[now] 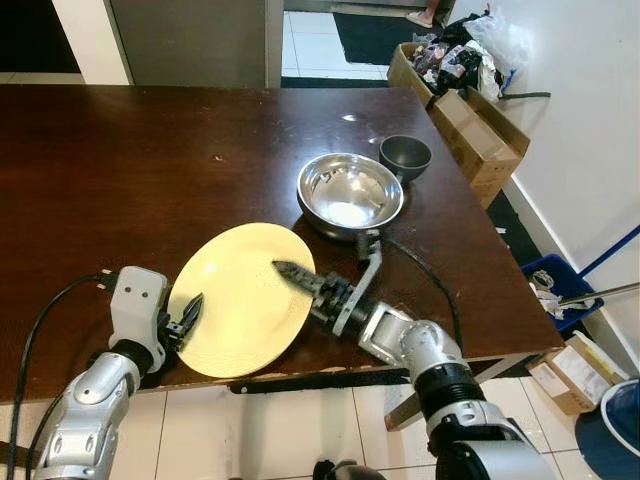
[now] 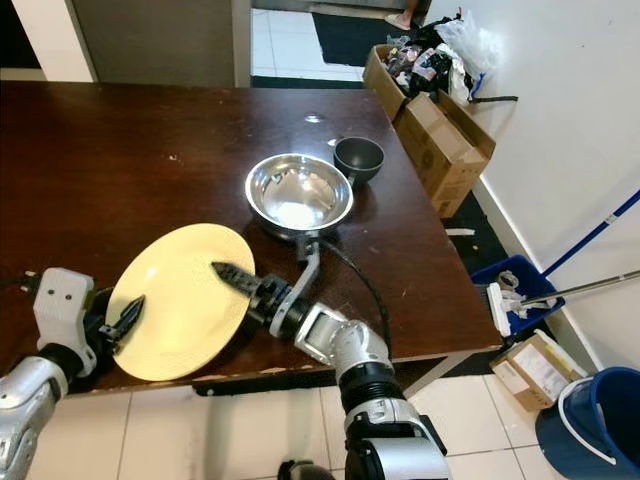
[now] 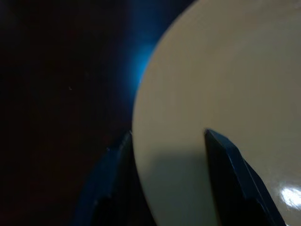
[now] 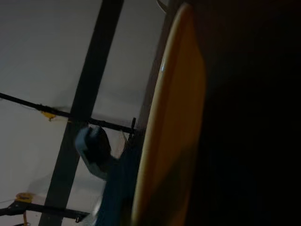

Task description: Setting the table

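A pale yellow plate (image 1: 240, 300) lies at the near edge of the dark wooden table (image 1: 150, 150), its front rim hanging past the edge. My right gripper (image 1: 290, 272) is shut on the plate's right side, one finger across the top and the other beneath (image 4: 96, 150). My left gripper (image 1: 192, 312) stands open at the plate's left rim: one finger (image 3: 230, 165) rests over the plate, the other (image 3: 110, 174) sits just outside the rim. Behind the plate stand a shiny steel bowl (image 1: 350, 192) and a small dark bowl (image 1: 405, 155).
A black cable (image 1: 430, 280) loops over the table by my right arm. Right of the table are cardboard boxes (image 1: 480, 130) holding clutter, a blue bin (image 1: 555, 280) and a blue bucket (image 2: 600, 420) against the white wall. White tiled floor lies below.
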Controlling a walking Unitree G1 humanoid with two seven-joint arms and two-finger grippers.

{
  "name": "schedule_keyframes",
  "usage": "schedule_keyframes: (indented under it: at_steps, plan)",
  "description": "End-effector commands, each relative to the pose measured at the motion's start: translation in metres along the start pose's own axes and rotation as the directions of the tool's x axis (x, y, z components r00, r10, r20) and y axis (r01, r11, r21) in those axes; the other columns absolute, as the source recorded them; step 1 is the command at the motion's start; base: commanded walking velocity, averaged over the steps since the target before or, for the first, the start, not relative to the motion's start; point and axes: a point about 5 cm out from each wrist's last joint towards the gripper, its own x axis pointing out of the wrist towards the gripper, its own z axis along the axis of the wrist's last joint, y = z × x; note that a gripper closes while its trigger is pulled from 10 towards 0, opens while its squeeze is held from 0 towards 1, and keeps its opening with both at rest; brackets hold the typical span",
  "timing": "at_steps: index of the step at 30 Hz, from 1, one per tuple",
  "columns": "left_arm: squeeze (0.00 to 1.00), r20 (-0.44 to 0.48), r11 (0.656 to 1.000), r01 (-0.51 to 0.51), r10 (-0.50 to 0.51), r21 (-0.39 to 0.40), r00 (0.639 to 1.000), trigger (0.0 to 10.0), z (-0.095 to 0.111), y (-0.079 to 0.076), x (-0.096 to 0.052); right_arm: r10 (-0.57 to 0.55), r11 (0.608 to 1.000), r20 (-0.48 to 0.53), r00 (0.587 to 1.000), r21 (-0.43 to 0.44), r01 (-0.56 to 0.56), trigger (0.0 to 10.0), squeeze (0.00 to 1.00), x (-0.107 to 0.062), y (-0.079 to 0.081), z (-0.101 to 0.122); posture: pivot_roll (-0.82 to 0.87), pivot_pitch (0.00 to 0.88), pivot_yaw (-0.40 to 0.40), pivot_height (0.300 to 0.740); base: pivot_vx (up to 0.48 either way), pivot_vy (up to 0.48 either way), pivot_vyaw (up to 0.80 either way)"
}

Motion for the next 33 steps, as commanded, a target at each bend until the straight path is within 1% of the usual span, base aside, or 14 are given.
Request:
schedule_keyframes:
  at_steps: [1,14,17,18,19,20,21,22,24,25,26,28,30,33]
  plan:
    - [0.00,-0.158,0.997,0.072,-0.077,-0.038,0.984,10.0,-0.034,-0.019,-0.004,0.006,1.000,-0.064,0.998,0.028,-0.004,0.0,0.00,0.005,-0.001,-0.015,0.03,0.097,-0.057,0.740,0.000,0.000,0.00]
    - [0.00,-0.129,0.996,0.078,-0.082,-0.035,0.988,10.0,-0.025,-0.019,0.000,0.015,0.999,-0.050,0.999,0.030,-0.014,0.0,0.00,0.001,-0.002,-0.013,0.03,0.098,-0.051,0.740,0.000,0.000,0.00]
    - [0.00,-0.105,0.996,0.081,-0.084,-0.028,0.991,10.0,-0.017,-0.018,0.002,0.011,1.000,-0.046,0.999,0.025,-0.010,0.0,0.00,0.000,-0.002,-0.012,0.03,0.098,-0.051,0.740,0.000,0.000,0.00]
    - [0.00,-0.081,0.996,0.093,-0.094,-0.012,0.992,10.0,-0.010,-0.019,0.003,0.003,1.000,-0.047,0.999,0.013,-0.003,0.0,0.00,0.000,-0.002,-0.011,0.02,0.100,-0.051,0.740,0.000,0.000,0.00]
    - [0.00,-0.081,0.996,0.093,-0.094,-0.012,0.992,10.0,-0.010,-0.019,0.003,0.003,1.000,-0.047,0.999,0.013,-0.003,0.0,0.00,0.000,-0.002,-0.011,0.02,0.100,-0.051,0.740,0.000,0.000,0.00]
    - [0.00,-0.032,0.992,0.122,-0.121,0.041,0.992,10.0,0.008,-0.018,0.002,-0.007,1.000,-0.040,0.999,-0.001,0.007,0.0,0.00,-0.002,-0.003,-0.009,0.02,0.102,-0.052,0.740,0.000,0.000,0.00]
    - [0.00,-0.012,0.988,0.136,-0.136,0.070,0.991,10.0,0.017,-0.017,0.000,-0.009,1.000,-0.034,0.999,-0.003,0.009,0.0,0.00,-0.003,-0.003,-0.007,0.02,0.102,-0.052,0.740,0.000,0.000,0.00]
    - [0.00,-0.012,0.988,0.136,-0.136,0.070,0.991,10.0,0.017,-0.017,0.000,-0.009,1.000,-0.034,0.999,-0.003,0.009,0.0,0.00,-0.003,-0.003,-0.007,0.02,0.102,-0.052,0.740,0.000,0.000,0.00]
    - [0.00,0.035,0.985,0.149,-0.152,0.089,0.988,10.0,0.035,-0.013,-0.003,-0.012,1.000,-0.027,1.000,-0.011,0.012,0.0,0.00,-0.005,-0.004,-0.005,0.02,0.103,-0.051,0.740,0.000,0.000,0.00]
    - [0.00,0.072,0.982,0.164,-0.171,0.097,0.983,10.0,0.050,-0.007,-0.007,-0.015,1.000,-0.022,1.000,-0.020,0.014,0.0,0.00,-0.006,-0.003,-0.003,0.03,0.104,-0.049,0.740,0.000,0.000,0.00]
    - [0.00,0.072,0.982,0.164,-0.171,0.097,0.983,10.0,0.050,-0.007,-0.007,-0.015,1.000,-0.022,1.000,-0.020,0.014,0.0,0.00,-0.006,-0.003,-0.003,0.03,0.104,-0.049,0.740,0.000,0.000,0.00]
    - [0.00,0.130,0.974,0.195,-0.210,0.119,0.969,10.0,0.075,0.000,-0.016,-0.017,0.999,-0.011,1.000,-0.032,0.016,0.0,0.00,-0.007,-0.003,0.001,0.03,0.104,-0.049,0.740,0.000,0.000,0.00]
    - [0.00,0.177,0.966,0.233,-0.251,0.113,0.952,10.0,0.097,0.009,-0.025,-0.014,0.999,0.001,1.000,-0.048,0.014,0.0,0.00,-0.007,-0.001,0.005,0.03,0.102,-0.048,0.740,0.000,0.000,0.00]
    - [0.00,0.197,0.960,0.262,-0.276,0.097,0.941,10.0,0.108,0.014,-0.031,-0.013,0.998,0.012,1.000,-0.066,0.014,0.0,0.00,-0.006,0.000,0.009,0.04,0.100,-0.047,0.740,0.000,0.000,0.00]
